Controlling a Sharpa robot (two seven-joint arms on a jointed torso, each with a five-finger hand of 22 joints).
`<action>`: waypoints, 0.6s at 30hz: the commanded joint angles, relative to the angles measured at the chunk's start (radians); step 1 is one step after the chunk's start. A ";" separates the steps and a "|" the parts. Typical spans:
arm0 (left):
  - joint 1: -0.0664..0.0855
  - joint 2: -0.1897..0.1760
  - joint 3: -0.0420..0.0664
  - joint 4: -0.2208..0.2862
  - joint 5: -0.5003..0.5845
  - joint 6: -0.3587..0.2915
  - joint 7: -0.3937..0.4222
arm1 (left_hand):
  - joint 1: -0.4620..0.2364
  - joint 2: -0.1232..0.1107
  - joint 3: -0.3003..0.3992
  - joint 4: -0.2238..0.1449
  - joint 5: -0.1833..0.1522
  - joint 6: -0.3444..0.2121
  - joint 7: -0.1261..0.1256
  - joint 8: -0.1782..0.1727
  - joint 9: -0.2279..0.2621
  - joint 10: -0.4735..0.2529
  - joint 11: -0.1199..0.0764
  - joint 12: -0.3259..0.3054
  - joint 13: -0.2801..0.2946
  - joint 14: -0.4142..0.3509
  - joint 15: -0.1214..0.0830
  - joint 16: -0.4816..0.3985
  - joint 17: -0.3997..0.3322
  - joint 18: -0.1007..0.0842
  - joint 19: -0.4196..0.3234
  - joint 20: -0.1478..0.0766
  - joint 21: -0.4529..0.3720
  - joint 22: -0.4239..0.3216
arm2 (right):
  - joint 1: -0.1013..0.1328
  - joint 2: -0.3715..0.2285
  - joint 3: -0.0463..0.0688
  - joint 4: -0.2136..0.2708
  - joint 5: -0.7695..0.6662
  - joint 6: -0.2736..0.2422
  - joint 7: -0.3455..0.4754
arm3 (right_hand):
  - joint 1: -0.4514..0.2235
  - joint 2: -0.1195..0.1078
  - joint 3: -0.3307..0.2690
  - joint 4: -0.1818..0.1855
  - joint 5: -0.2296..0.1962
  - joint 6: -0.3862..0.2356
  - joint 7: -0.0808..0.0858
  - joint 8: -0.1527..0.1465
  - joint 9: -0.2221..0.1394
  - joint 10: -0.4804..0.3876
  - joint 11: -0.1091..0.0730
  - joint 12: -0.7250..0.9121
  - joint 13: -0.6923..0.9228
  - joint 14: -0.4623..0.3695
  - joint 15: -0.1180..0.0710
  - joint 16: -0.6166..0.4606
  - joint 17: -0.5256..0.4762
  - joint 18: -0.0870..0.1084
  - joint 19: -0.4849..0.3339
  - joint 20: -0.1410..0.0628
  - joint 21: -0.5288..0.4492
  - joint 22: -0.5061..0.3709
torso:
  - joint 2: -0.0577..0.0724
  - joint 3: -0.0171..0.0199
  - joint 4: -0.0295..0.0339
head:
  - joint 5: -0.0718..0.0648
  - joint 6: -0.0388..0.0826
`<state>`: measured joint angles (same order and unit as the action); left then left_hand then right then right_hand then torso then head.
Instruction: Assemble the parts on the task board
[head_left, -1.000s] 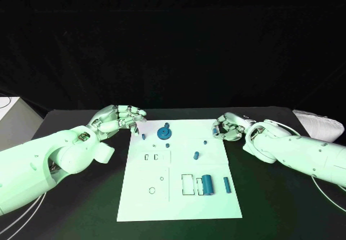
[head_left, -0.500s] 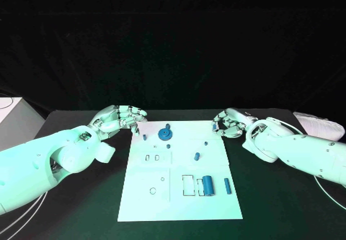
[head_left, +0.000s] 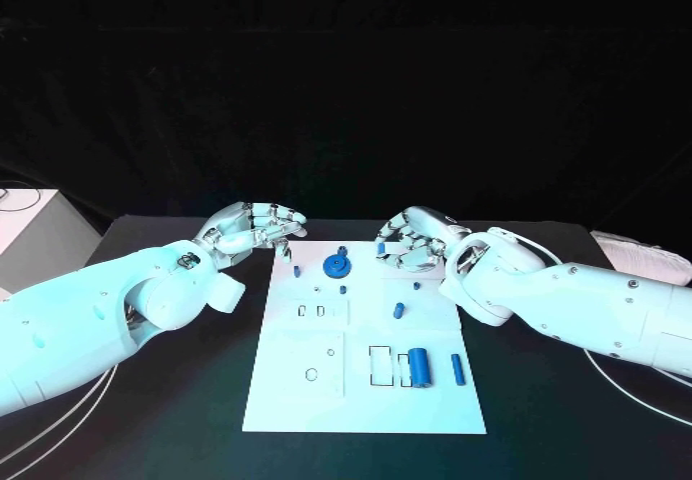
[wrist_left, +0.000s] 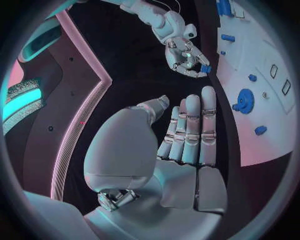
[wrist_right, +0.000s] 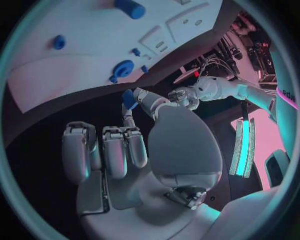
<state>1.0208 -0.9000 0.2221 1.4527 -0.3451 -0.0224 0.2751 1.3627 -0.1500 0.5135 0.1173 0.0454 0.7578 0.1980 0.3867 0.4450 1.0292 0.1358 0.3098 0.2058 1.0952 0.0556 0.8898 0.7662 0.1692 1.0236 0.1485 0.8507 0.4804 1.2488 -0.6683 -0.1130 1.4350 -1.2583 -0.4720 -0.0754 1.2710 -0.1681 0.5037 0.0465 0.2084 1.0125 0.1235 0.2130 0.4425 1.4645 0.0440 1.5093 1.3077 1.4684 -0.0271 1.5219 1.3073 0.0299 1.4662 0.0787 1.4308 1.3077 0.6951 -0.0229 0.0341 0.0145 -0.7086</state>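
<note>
Blue part (head_left: 381, 248) pinched in right robot hand (head_left: 410, 240)

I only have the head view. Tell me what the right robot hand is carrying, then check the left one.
Observer: In the left wrist view, the silver right robot hand pinches a small blue piece at its fingertips.
Operator: Confirm the grip.
Observer: In the right wrist view, the piece sits between the thumb tip and one fingertip, and the other fingers do not touch it.
Operator: Now the left.
Observer: The left wrist view shows the silver left robot hand with a bare palm and fingers straight side by side, holding nothing.
</note>
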 joint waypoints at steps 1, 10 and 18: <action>0.000 0.007 0.000 -0.008 -0.002 -0.002 -0.001 | -0.014 0.000 0.005 0.000 0.003 -0.004 0.016 -0.005 0.001 -0.001 0.000 -0.002 0.000 0.003 0.002 -0.004 0.000 0.015 -0.004 -0.002 0.003 0.000 | -0.007 0.028 -0.003 0.018 -0.071 -0.025 -0.128 | -0.004 0.009 0.005 0.002 -0.006 -0.006 -0.002 0.005 0.002 0.049 -0.004 0.002 0.206 0.076 -0.006 -0.007 0.156 0.006 0.043 -0.009 0.002 0.131 | -0.013 -0.0049 0.0013 | 0.010 -0.009; 0.000 0.017 0.000 -0.023 -0.001 -0.011 -0.001 | -0.014 0.001 0.005 0.000 0.003 -0.003 0.016 -0.004 0.002 0.000 -0.001 -0.001 0.000 0.004 0.002 -0.004 0.000 0.015 -0.004 -0.001 0.004 0.001 | -0.056 0.119 -0.014 0.035 -0.170 -0.031 -0.236 | -0.007 0.009 0.005 0.003 -0.006 -0.007 -0.002 0.006 0.003 0.048 -0.003 0.001 0.205 0.075 -0.006 -0.009 0.152 0.007 0.041 -0.009 -0.001 0.128 | -0.023 -0.0115 0.0023 | 0.023 -0.023; 0.000 0.021 0.000 -0.024 0.000 -0.011 -0.002 | -0.014 0.001 0.005 0.000 0.003 -0.003 0.016 -0.004 0.002 0.000 -0.001 -0.001 0.000 0.004 0.002 -0.004 0.000 0.015 -0.004 -0.001 0.004 0.001 | -0.106 0.166 -0.020 0.014 -0.237 -0.037 -0.294 | -0.009 0.010 0.006 0.004 -0.003 -0.009 -0.002 0.008 0.003 0.048 -0.003 0.000 0.204 0.075 -0.006 -0.010 0.150 0.007 0.041 -0.009 -0.002 0.127 | -0.021 -0.0110 0.0047 | 0.027 -0.027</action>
<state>1.0210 -0.8816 0.2217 1.4275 -0.3450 -0.0323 0.2694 1.3589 -0.1461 0.5135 0.1173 0.0454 0.7578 0.1980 0.3867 0.4455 1.0293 0.1359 0.3098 0.2058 1.0952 0.0556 0.8898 0.7662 0.1693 1.0236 0.1485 0.8507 0.4804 1.1474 -0.5058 -0.1333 1.4539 -1.4258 -0.4966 -0.3108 1.2657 -0.1630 0.5065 0.0495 0.2065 1.0060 0.1263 0.2170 0.4440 1.4644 0.0440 1.5093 1.3075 1.4684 -0.0270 1.5163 1.3073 0.0300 1.4662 0.0788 1.4307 1.3075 0.6727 -0.0345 0.0373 0.0405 -0.7338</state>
